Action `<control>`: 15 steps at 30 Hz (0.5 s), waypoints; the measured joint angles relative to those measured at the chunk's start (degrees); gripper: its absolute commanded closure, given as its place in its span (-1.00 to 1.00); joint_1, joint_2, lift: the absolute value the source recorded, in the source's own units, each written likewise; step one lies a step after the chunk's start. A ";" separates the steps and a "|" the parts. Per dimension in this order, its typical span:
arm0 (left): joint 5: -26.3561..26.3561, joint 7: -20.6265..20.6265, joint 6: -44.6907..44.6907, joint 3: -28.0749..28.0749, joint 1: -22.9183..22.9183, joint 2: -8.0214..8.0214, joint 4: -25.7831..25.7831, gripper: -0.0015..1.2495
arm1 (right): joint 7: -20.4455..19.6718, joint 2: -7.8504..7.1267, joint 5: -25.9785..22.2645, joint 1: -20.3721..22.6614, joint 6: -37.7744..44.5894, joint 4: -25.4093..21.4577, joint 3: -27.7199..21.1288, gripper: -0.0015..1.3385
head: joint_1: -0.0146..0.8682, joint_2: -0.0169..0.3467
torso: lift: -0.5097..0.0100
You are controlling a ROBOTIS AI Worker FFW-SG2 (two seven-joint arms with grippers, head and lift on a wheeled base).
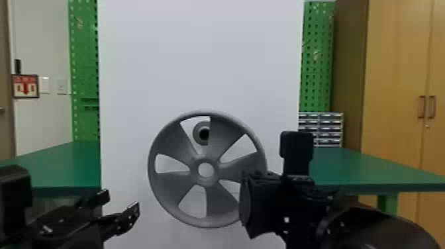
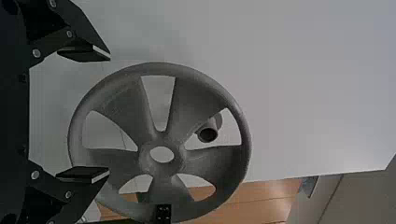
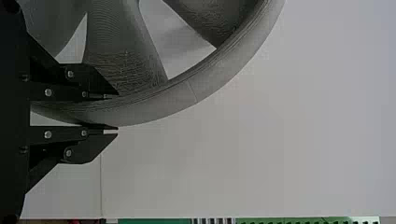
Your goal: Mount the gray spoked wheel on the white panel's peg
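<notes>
My right gripper [image 1: 253, 198] is at the wheel's right side; in the right wrist view the right gripper [image 3: 114, 112] is shut on the rim of the gray spoked wheel [image 3: 154, 109]. The wheel [image 1: 205, 223] is upright before the white panel [image 1: 198, 66]. Through its upper opening, above the hub, the panel's peg [image 1: 197, 134] is partly visible. In the left wrist view the peg [image 2: 208, 134] shows through an opening of the wheel [image 2: 238, 163], away from the hub hole. My left gripper [image 1: 119, 202] stands open left of the wheel; the left gripper [image 2: 109, 114] has nothing between its fingers.
Green tables [image 1: 63, 165] extend on both sides of the panel. Green pegboards [image 1: 316, 59] stand behind it, with small drawers [image 1: 326, 127] at the right. A wooden cabinet [image 1: 394, 99] stands farther right.
</notes>
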 measured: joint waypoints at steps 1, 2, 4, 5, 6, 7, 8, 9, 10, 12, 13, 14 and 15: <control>0.00 0.00 0.02 -0.02 -0.02 0.02 -0.01 -0.38 | -0.01 -0.03 -0.15 -0.16 0.04 0.03 -0.04 0.75 | -0.78 -0.95 | -0.90; 0.00 0.00 0.03 -0.05 -0.04 0.04 -0.02 -0.38 | -0.04 -0.05 -0.30 -0.33 0.09 0.05 -0.08 0.75 | -0.78 -0.95 | -0.90; -0.01 0.00 0.04 -0.09 -0.06 0.09 -0.03 -0.38 | -0.10 -0.08 -0.68 -0.70 0.24 0.08 -0.19 0.75 | -0.78 -0.95 | -0.90; -0.03 0.00 0.05 -0.10 -0.06 0.12 -0.03 -0.38 | -0.16 -0.10 -0.85 -0.85 0.32 0.08 -0.23 0.75 | -0.78 -0.95 | -0.90; -0.05 0.02 0.05 -0.11 -0.06 0.16 -0.04 -0.38 | -0.34 -0.12 -1.08 -1.04 0.44 0.08 -0.28 0.75 | -0.78 -0.95 | -0.90; -0.06 0.05 0.05 -0.12 -0.06 0.19 -0.04 -0.38 | -0.50 -0.14 -1.24 -1.18 0.54 0.09 -0.32 0.75 | -0.78 -0.95 | -0.90; -0.07 0.07 0.05 -0.12 -0.07 0.22 -0.04 -0.38 | -0.67 -0.15 -1.40 -1.32 0.63 0.09 -0.34 0.75 | -0.78 -0.95 | -0.90; -0.09 0.08 0.07 -0.14 -0.09 0.25 -0.04 -0.38 | -0.96 -0.16 -1.63 -1.50 0.72 0.09 -0.36 0.75 | -0.78 -0.95 | -0.90; -0.11 0.09 0.09 -0.16 -0.12 0.28 -0.04 -0.38 | -1.25 -0.17 -1.84 -1.64 0.77 0.09 -0.36 0.75 | -0.78 -0.95 | -0.90; -0.15 0.09 0.12 -0.22 -0.18 0.33 -0.04 -0.38 | -2.19 -0.17 -2.43 -1.97 0.84 0.09 -0.33 0.75 | -0.78 -0.95 | -0.90; -0.16 0.09 0.12 -0.26 -0.20 0.35 -0.04 -0.38 | -2.82 -0.16 -2.76 -2.13 0.87 0.09 -0.31 0.75 | -0.78 -0.95 | -0.90; -0.16 0.11 0.13 -0.30 -0.21 0.37 -0.04 -0.38 | -3.55 -0.14 -3.15 -2.30 0.90 0.10 -0.27 0.75 | -0.78 -0.95 | -0.90; -0.17 0.15 0.16 -0.35 -0.24 0.40 -0.04 -0.38 | -4.43 -0.06 -3.64 -2.55 0.94 0.11 -0.20 0.75 | -0.78 -0.95 | -0.90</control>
